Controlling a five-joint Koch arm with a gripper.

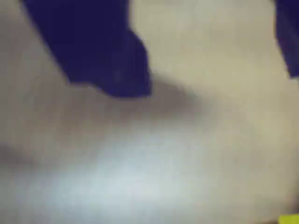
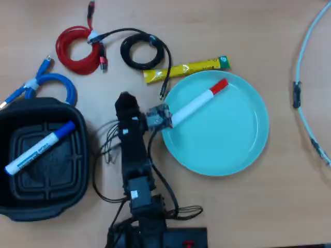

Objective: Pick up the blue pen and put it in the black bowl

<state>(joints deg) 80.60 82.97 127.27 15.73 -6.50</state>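
The blue pen [image 2: 40,147], white-barrelled with a blue cap, lies slanted inside the black bowl [image 2: 77,178] at the left of the overhead view. My gripper [image 2: 124,102] is over bare table to the right of the bowl, between it and the turquoise plate, and touches neither. The wrist view is blurred. It shows two dark blue fingers [image 1: 98,51] far apart with only pale table between them, so the gripper [image 1: 212,79] stands open and empty.
A turquoise plate [image 2: 227,139] right of the arm carries a red-capped white marker [image 2: 199,102]. Behind the arm lie a red cable [image 2: 77,51], a black cable [image 2: 142,51], a blue cable [image 2: 49,82] and a yellow packet [image 2: 189,68]. A pale cable [image 2: 302,77] runs along the right edge.
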